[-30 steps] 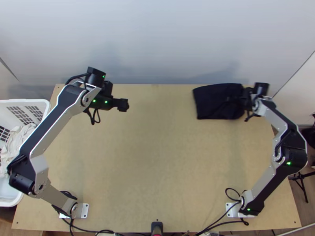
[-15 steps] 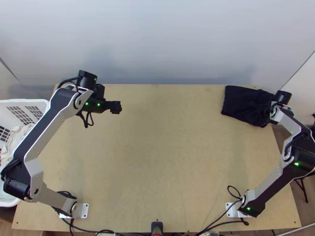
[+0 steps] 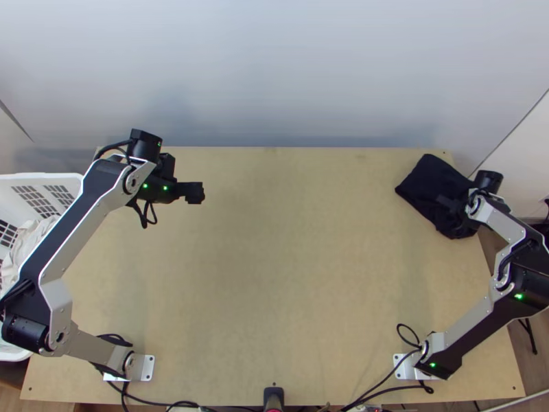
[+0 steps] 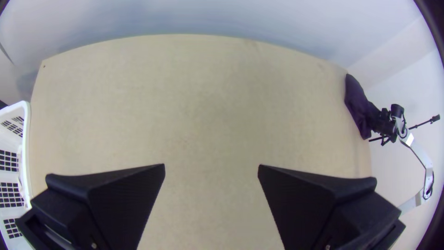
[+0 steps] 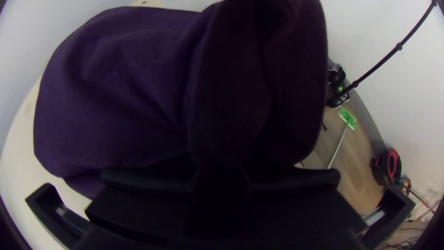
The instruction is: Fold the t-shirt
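My left gripper (image 3: 195,192) hangs over the table's back left part, far from the cloth; in the left wrist view my left gripper (image 4: 211,169) stands open, bare table between its fingers. At the back right corner lies the dark t-shirt (image 3: 432,192), folded into a compact bundle, its right part bunched. My right gripper (image 3: 449,202) is at that bunched part. In the right wrist view the right gripper (image 5: 221,178) is shut on the t-shirt (image 5: 125,92), which rises in thick folds before the fingers. How its layers lie is hidden.
A white basket (image 3: 68,180) with pale cloth (image 3: 31,240) stands off the left edge. The wooden table (image 3: 288,275) stretches bare between the arms. A wall rises behind it. Cables run along the near edge, with a small black device (image 3: 273,398) at its middle.
The right gripper has moved right and a little toward the near side with the t-shirt, which slid to the corner and turned. The left arm has shifted slightly left and nearer.
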